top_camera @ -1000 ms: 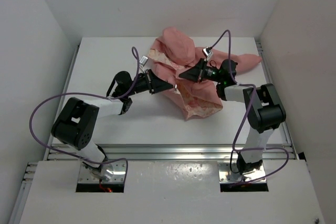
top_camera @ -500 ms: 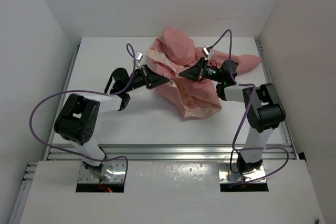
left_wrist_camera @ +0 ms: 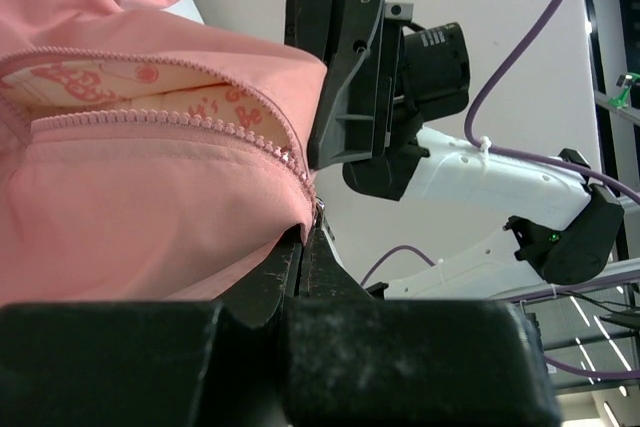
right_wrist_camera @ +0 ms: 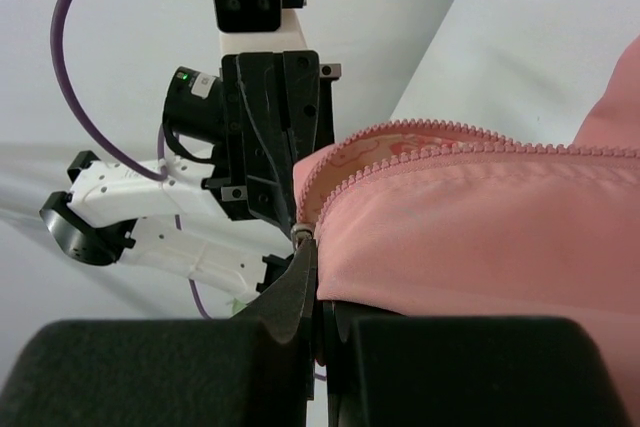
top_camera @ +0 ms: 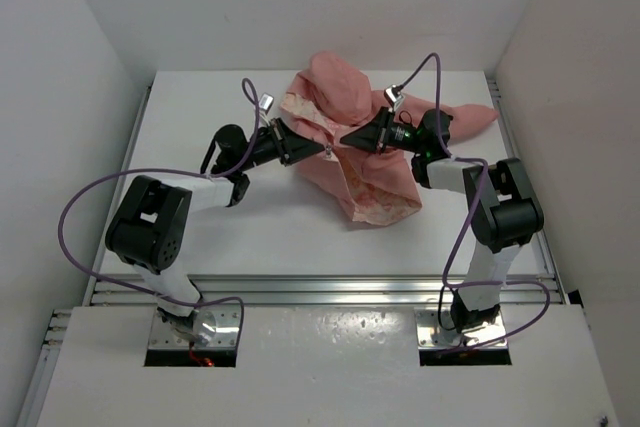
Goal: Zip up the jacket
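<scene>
The salmon-pink jacket (top_camera: 365, 152) lies crumpled at the back middle of the table, with its cream floral lining showing along the open front. My left gripper (top_camera: 326, 151) is shut on the jacket's front edge at the end of the zipper (left_wrist_camera: 150, 119), and pink cloth (left_wrist_camera: 120, 207) is pinched between its fingers (left_wrist_camera: 300, 247). My right gripper (top_camera: 346, 137) faces it a few centimetres away, shut on the opposite edge (right_wrist_camera: 480, 237). A small metal zipper piece (right_wrist_camera: 300, 233) sits at its fingertips (right_wrist_camera: 296, 287). The two zipper sides (right_wrist_camera: 440, 142) are apart.
White walls enclose the table (top_camera: 200, 217) on the left, back and right. A jacket sleeve (top_camera: 470, 117) stretches toward the right wall. Each arm's purple cable (top_camera: 90, 197) loops above the table beside it.
My left gripper has moved toward the back, carrying the jacket's edge close to my right gripper. The right gripper has barely moved. The jacket's lower flap has been pulled in.
</scene>
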Tool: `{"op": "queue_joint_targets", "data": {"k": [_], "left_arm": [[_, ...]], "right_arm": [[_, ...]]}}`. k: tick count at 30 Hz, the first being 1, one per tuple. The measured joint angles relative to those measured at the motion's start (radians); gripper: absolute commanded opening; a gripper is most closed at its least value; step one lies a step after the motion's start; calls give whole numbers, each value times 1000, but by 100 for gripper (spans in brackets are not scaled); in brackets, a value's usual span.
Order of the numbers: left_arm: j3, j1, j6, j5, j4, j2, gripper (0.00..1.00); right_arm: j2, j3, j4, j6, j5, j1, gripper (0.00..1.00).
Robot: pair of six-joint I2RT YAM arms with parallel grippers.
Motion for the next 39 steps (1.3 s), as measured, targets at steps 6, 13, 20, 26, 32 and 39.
{"op": "queue_joint_targets", "data": {"k": [6, 13, 20, 26, 32, 39], "left_arm": [[0, -8, 0, 0, -9, 0, 0], [0, -8, -4, 0, -12, 0, 0], [1, -8, -8, 0, -13, 5, 0], [3, -8, -8, -2, -12, 6, 0], [8, -8, -16, -2, -6, 16, 0], [10, -8, -24, -4, -4, 21, 0]], "right_arm": [[0, 25, -21, -12, -4, 0, 0], [0, 27, -30, -18, -14, 11, 0], [0, 27, -30, -21, -14, 15, 0], [0, 27, -30, -21, -18, 15, 0], [0, 27, -30, -21, -20, 17, 0], [0, 27, -29, -21, -20, 22, 0]]}}
